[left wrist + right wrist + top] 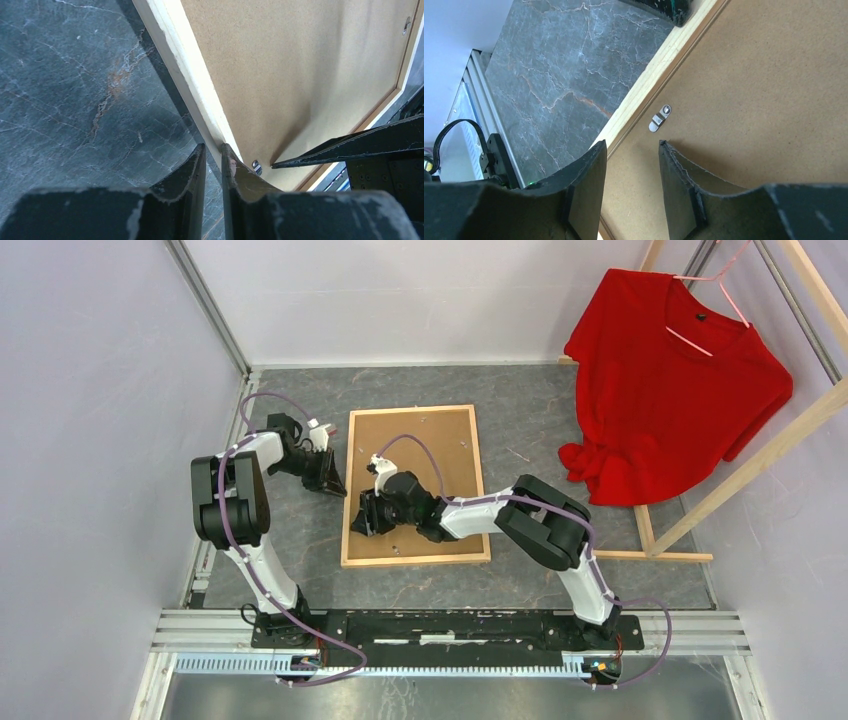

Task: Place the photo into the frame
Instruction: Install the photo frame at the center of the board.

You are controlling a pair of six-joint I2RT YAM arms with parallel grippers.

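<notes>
Seeing the frame [455,435] lying back-up on the table [530,410], brown fibreboard inside pale wood rails, holding right gripper [631,145] released above its clip [659,119], poising left gripper [213,147] near-clenched at its left rail, unclear whether clamping.

Overhead camera looks down; both close wrist views share the frame [455,435].

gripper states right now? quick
Left gripper: jaws slightly open at the frame's left rail.
Right gripper: jaws open, holding nothing, over the frame's back.
</notes>
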